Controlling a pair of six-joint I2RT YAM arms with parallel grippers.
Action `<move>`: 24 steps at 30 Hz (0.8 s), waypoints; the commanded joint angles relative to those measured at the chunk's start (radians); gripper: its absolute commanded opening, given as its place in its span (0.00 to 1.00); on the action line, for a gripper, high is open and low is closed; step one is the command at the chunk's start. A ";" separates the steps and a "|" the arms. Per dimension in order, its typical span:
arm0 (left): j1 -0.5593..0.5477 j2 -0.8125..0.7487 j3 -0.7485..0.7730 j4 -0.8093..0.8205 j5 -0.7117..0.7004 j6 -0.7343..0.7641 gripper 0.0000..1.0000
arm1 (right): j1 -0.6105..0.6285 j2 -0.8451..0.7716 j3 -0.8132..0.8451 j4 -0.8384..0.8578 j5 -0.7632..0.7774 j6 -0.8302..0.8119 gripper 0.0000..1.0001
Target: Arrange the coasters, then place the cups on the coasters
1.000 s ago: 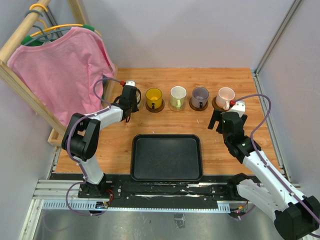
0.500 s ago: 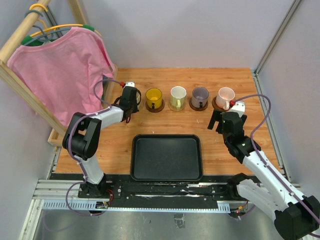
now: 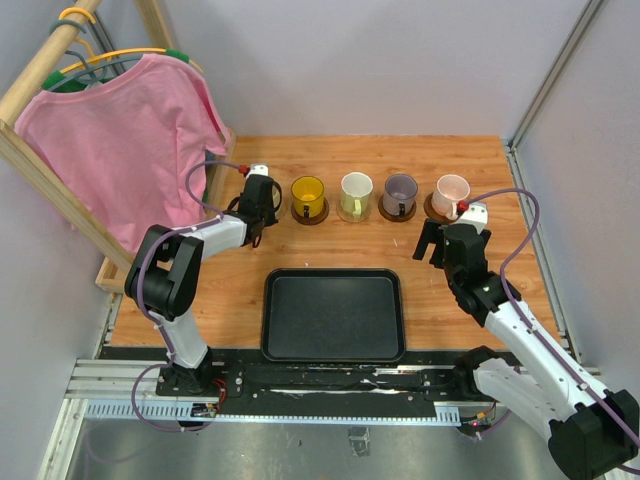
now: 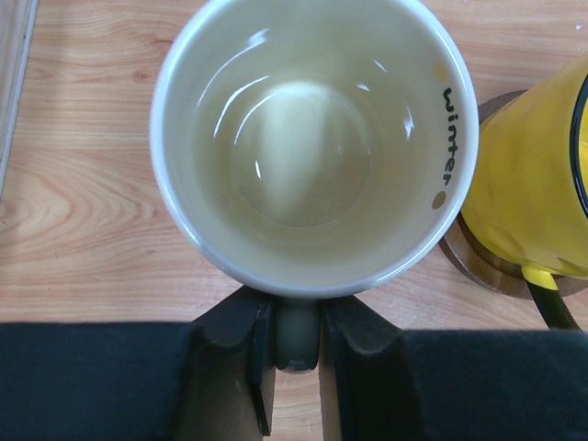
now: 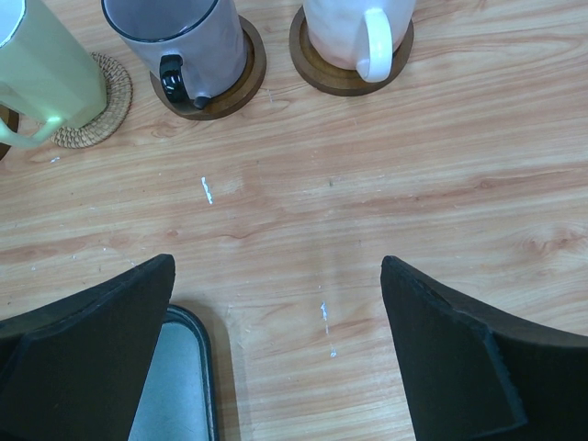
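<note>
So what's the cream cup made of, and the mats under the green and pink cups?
The cream cup looks like glazed ceramic: smooth, with shiny glints inside. The tan coaster under the green cup looks woven, maybe straw or rattan, from its coiled ridges. The dark coaster under the pink cup looks like smooth brown wood, though plastic is possible.

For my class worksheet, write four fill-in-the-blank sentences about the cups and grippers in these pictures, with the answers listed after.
1. Inside the rim of the cream cup is printed the word ____.
2. The fingers of the left gripper flank that cup's ____.
3. The greyish-purple cup stands between the whitish-green cup and the ____ one.
4. The jaws of the right gripper stand ____, holding nothing.
Answers: winter; handle; pink; open.
</note>
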 commanded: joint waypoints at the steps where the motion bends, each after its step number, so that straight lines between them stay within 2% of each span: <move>1: 0.009 -0.026 0.013 0.036 -0.016 -0.011 0.41 | -0.014 0.000 -0.011 0.016 -0.011 0.011 0.95; 4: 0.011 -0.032 0.012 0.024 -0.020 -0.008 0.59 | -0.014 -0.001 -0.010 0.016 -0.015 0.013 0.95; 8: 0.010 -0.046 0.006 0.016 -0.027 -0.008 0.69 | -0.014 0.000 -0.011 0.018 -0.018 0.014 0.95; 13: 0.010 -0.077 -0.007 0.013 -0.043 -0.007 0.76 | -0.014 0.001 -0.011 0.018 -0.024 0.014 0.95; 24: 0.010 -0.166 -0.041 -0.017 -0.091 0.006 0.81 | -0.014 0.005 0.000 0.022 -0.036 0.016 0.95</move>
